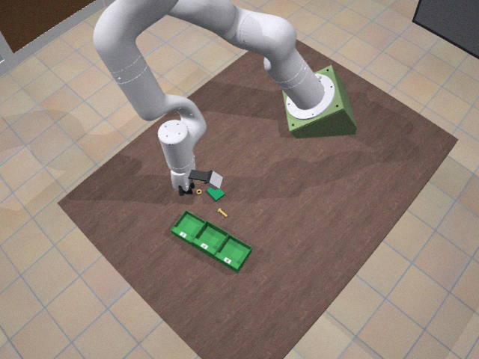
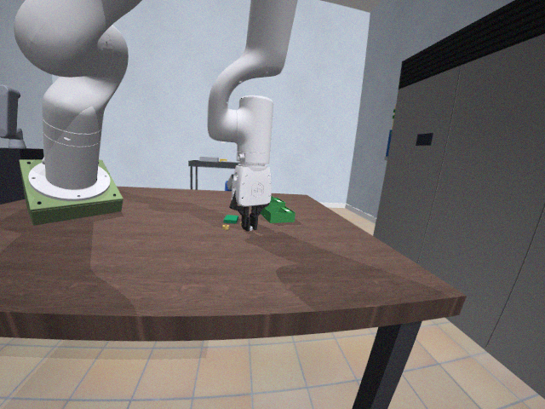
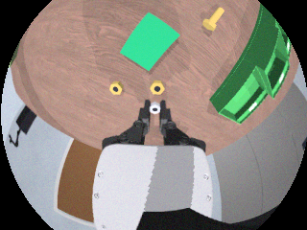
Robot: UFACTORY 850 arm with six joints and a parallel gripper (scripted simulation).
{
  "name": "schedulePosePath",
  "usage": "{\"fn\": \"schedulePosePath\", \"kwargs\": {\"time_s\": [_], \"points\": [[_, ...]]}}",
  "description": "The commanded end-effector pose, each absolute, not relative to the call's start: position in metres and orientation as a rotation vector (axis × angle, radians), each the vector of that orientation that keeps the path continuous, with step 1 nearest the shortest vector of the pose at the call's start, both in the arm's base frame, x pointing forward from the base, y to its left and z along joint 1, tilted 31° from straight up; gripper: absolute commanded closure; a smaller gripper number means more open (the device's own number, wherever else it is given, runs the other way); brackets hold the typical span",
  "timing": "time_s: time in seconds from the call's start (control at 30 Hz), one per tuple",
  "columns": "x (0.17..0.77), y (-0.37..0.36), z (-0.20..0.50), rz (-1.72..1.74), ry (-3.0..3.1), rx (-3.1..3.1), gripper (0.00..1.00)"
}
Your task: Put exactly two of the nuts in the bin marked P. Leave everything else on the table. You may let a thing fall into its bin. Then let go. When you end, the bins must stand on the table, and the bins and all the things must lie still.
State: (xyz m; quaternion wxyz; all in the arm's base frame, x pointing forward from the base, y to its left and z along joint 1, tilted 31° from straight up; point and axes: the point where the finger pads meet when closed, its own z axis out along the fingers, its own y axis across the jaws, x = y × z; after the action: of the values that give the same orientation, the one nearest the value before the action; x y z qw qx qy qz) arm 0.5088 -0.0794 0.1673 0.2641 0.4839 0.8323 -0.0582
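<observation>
The gripper (image 1: 185, 192) (image 2: 249, 228) (image 3: 154, 103) points down at the table and is shut on a silver nut (image 3: 154, 105), with a fingertip on each side of it. One brass nut (image 1: 197, 191) (image 3: 161, 86) lies just ahead of the fingertips in the wrist view. Another brass nut (image 2: 226, 227) (image 3: 119, 88) lies to its left there; the arm's camera hides it in the top view. The green bins (image 1: 245, 259) (image 2: 280, 216) (image 3: 240, 72) form a row of three compartments, which look empty in the top view. Their label letters are too small to read.
A flat green block (image 1: 215, 193) (image 2: 231, 218) (image 3: 150, 42) lies beyond the brass nuts. A brass bolt (image 1: 222, 212) (image 3: 217, 15) lies between the block and the bins. The arm's green base (image 1: 325, 127) (image 2: 74, 213) stands on the table.
</observation>
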Motion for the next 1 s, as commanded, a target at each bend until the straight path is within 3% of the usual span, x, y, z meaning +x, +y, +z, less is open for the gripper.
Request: {"fn": "schedulePosePath", "kwargs": {"time_s": [0.0,0.97], "points": [[0.509,-0.079,0.168,-0.156,2.249,1.307,1.0],[0.487,-0.059,0.216,-0.156,2.249,1.307,1.0]]}}
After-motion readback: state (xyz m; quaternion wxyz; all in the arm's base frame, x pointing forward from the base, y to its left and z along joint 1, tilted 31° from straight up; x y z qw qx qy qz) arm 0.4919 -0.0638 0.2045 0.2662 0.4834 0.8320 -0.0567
